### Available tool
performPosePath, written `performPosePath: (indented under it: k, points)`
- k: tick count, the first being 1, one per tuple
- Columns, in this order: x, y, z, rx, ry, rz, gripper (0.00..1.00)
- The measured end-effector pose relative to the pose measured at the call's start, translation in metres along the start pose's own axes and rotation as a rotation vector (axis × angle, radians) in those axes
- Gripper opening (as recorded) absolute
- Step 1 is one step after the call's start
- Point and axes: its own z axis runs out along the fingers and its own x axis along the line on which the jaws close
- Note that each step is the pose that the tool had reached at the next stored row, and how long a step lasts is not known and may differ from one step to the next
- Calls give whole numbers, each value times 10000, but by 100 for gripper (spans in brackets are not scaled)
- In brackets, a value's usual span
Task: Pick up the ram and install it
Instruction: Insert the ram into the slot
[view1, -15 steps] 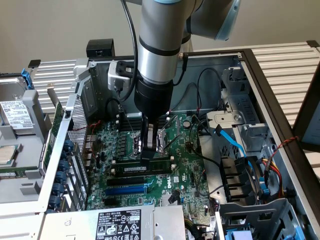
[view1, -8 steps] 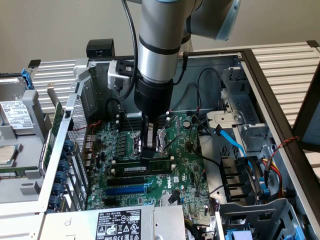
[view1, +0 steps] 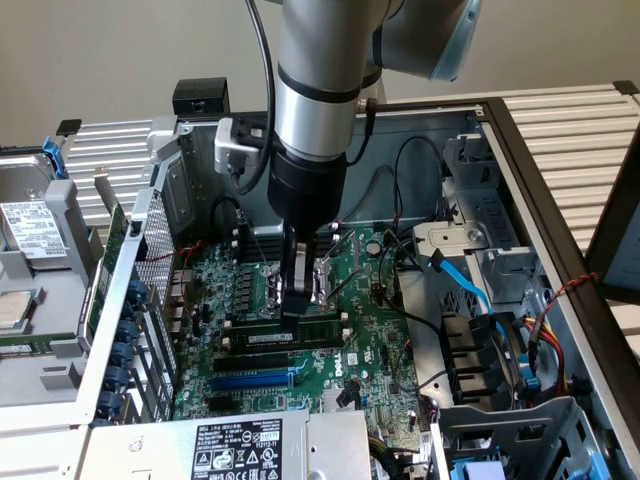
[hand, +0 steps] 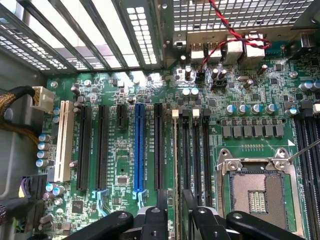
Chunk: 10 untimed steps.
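One ram (view1: 272, 338) stands upright beneath the tool's (view1: 300, 308) parted jaws.

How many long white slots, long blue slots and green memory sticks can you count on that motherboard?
Long white plastic slot: 1
Long blue plastic slot: 1
Thin green ram stick with white label: 1
Total: 3

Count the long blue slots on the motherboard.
1. The blue slot runs beside a long black slot; the gripper covers part of the board, so another could be hidden.
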Motion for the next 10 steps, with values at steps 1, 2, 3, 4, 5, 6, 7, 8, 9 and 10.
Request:
performPosePath:
  k: [1,2,3,4,5,6,7,8,9,10]
  points:
    - [0,1,-4,0,26,5,26]
    - [0,1,-8,-1,55,11,26]
    - [0,2,-12,-2,84,16,26]
    - [-1,3,-14,-2,110,21,26]
    - [-1,3,-15,-1,131,25,26]
    - [0,3,-15,-1,139,26,26]
    - [0,3,-15,-1,141,26,26]
    - [-1,3,-15,-1,142,27,26]
    - [-1,3,-15,-1,142,27,26]
    - [-1,3,-15,-1,142,27,26]
